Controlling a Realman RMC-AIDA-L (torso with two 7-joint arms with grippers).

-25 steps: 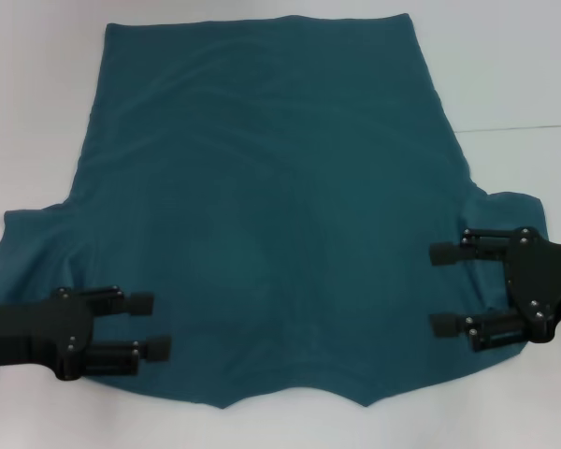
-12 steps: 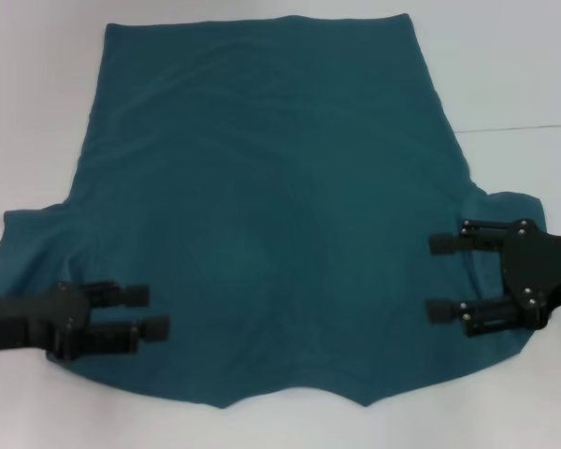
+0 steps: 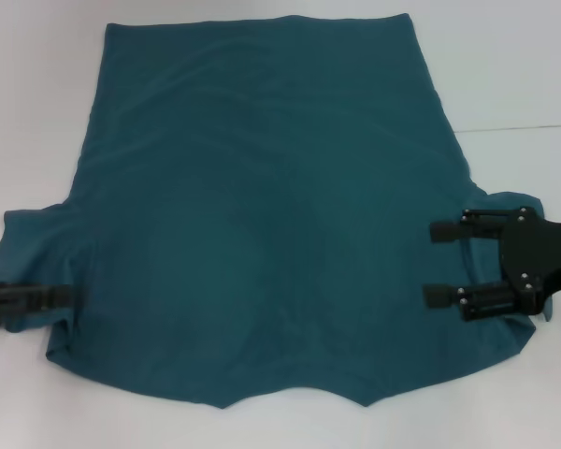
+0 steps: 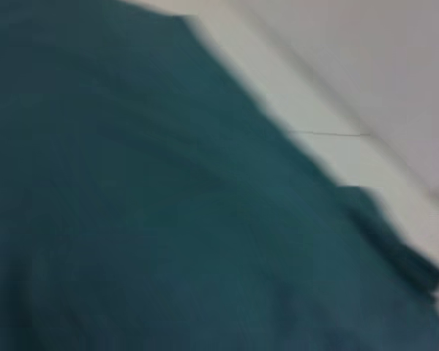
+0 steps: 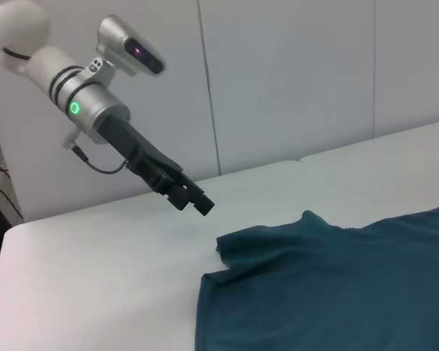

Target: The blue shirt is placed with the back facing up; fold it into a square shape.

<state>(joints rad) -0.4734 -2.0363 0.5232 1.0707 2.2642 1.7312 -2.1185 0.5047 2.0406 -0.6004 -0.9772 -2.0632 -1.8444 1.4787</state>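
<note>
The blue shirt (image 3: 262, 215) lies spread flat on the white table, plain side up, hem at the far end and sleeves near me. My right gripper (image 3: 439, 264) is open over the shirt's right edge, beside the right sleeve (image 3: 505, 201), its fingers pointing inward with nothing held between them. My left gripper (image 3: 67, 296) shows edge-on at the left sleeve (image 3: 28, 248). In the right wrist view the left gripper (image 5: 194, 202) hangs in the air above the table, beyond the sleeve (image 5: 278, 234). The left wrist view shows only blurred shirt cloth (image 4: 168, 219), table and a pale wall.
The white table (image 3: 37, 94) surrounds the shirt on all sides, with a seam line (image 3: 519, 127) at the right. A pale panelled wall (image 5: 293, 73) stands behind the table's far edge in the right wrist view.
My left gripper has pulled back leftward off the shirt's lower left part to the sleeve's edge and turned edge-on. My right gripper has shifted slightly farther from me, still open.
</note>
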